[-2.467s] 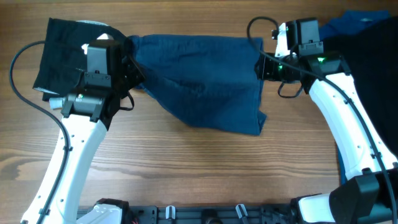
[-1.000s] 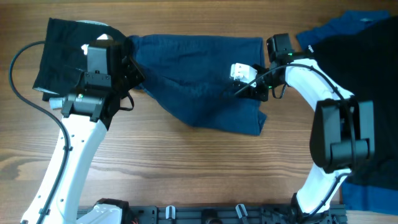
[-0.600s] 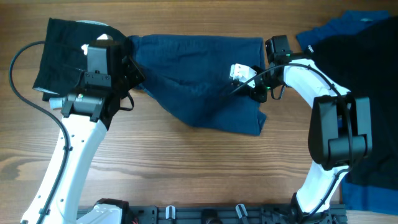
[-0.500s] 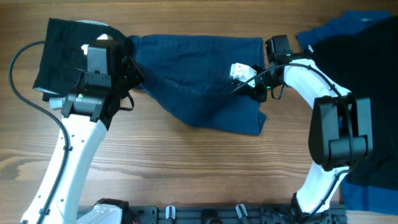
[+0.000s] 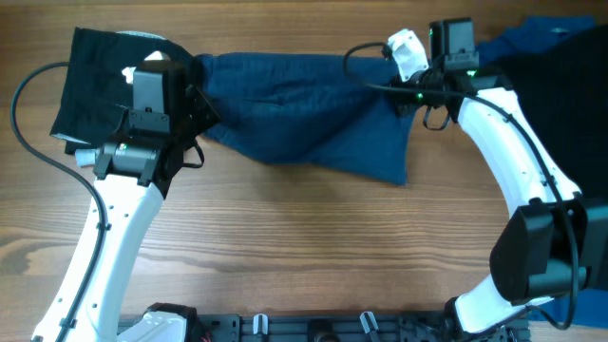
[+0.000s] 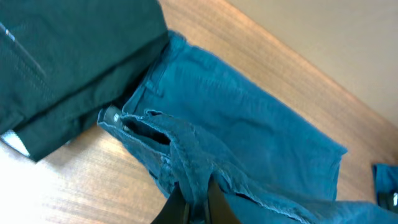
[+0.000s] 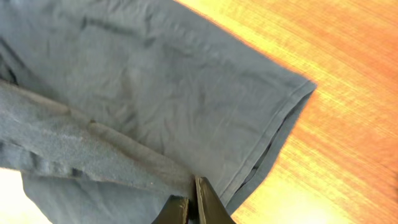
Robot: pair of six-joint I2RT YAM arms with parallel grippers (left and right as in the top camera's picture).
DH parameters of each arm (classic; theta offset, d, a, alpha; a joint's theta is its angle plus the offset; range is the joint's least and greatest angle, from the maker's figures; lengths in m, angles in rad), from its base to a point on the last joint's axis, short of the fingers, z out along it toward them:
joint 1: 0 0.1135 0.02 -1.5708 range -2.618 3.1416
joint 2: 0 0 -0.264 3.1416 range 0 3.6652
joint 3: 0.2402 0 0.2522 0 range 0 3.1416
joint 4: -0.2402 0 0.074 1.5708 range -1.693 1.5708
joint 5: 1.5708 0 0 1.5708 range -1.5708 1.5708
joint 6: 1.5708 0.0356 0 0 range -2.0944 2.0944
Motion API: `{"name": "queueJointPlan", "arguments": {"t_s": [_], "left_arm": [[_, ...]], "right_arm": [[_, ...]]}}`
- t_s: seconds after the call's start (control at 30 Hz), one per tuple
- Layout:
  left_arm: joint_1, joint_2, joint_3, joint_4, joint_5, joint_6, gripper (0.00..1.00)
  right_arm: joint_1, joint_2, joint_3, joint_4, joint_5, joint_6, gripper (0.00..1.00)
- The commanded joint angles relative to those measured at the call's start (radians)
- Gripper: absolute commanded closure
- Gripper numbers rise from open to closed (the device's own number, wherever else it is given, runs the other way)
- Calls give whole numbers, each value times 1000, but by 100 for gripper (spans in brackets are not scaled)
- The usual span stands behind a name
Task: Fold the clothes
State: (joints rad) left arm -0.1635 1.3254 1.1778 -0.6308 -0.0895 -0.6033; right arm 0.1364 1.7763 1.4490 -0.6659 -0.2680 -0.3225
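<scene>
Right arm [image 5: 513,142] has shifted a little at the right side of the navy garment [image 5: 304,114] and is now stretched long. Right fingers [image 7: 204,202] pinch the hem there. The garment's near edge, formerly bulging, is drawn into a straighter slanting line.

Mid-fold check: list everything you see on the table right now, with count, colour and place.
navy garment: one, dark navy, mid-table, held between both grippers
button: one, pale, on the navy garment's edge
folded garment: one, black, far left
loose garment: one, black, right edge
brighter blue garment: one visible, far right corner, beside the black cloth
table: one, brown wood
arms: two, white
left gripper: black, shut on the navy garment
right gripper: black, shut on the navy garment
</scene>
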Motion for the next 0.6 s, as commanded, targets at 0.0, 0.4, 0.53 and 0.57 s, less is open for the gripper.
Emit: {"name": "queueJointPlan", "arguments": {"t_s": [0.0, 0.4, 0.53, 0.57], "left_arm": [[5, 11, 27, 51, -43, 22, 96], [5, 98, 27, 197, -43, 22, 96], [5, 98, 27, 169, -43, 22, 96], [5, 98, 27, 155, -43, 22, 96]], "right_arm": [[-3, -20, 87, -35, 28, 71, 96], [-3, -16, 131, 29, 28, 60, 96], [-3, -1, 131, -22, 25, 30, 96], [-3, 0, 130, -42, 2, 4, 96]]}}
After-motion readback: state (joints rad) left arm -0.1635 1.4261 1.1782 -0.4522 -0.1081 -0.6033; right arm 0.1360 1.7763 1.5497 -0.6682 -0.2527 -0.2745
